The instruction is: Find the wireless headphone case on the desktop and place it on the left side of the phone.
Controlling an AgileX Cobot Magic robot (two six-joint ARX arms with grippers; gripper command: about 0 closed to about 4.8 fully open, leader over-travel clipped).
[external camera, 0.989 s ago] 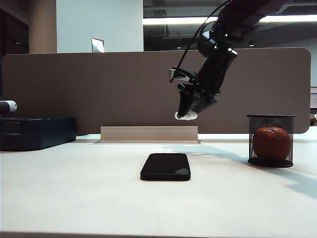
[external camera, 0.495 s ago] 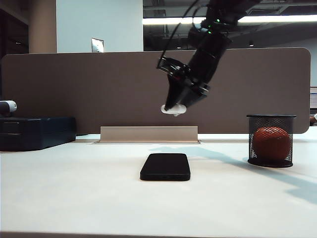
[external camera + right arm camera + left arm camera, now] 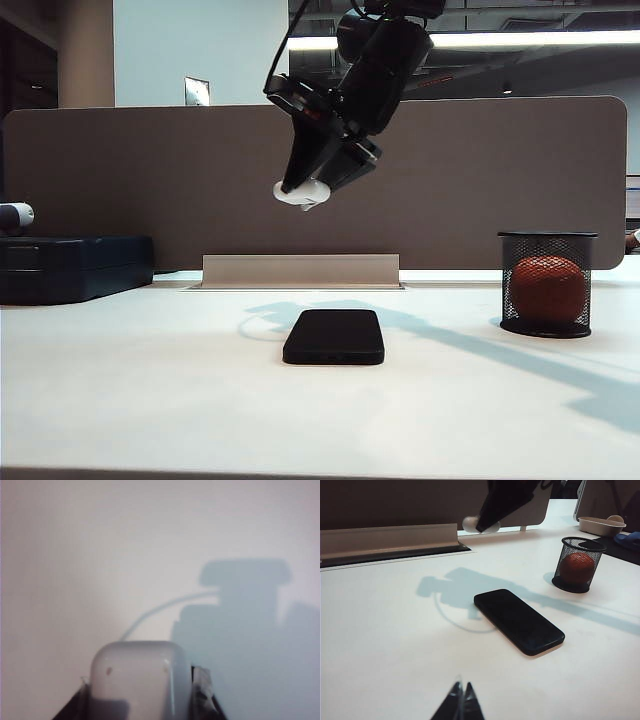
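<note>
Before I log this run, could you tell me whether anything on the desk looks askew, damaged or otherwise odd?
Nothing stands out. The phone lies flat and intact on the desktop, the right gripper holds the wireless headphone case in the air above it, and the left gripper hovers shut over bare table.

glossy black phone (image 3: 334, 337), matt desktop (image 3: 150, 380), wire-mesh cup (image 3: 547, 283)

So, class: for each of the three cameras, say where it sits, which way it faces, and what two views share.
Exterior: low at the desk's front edge, facing the partition; right gripper holds the case above the phone.
Left wrist: low over the desk; shut left gripper.
Right wrist: looks down past the case.
Shared: phone, case.
</note>
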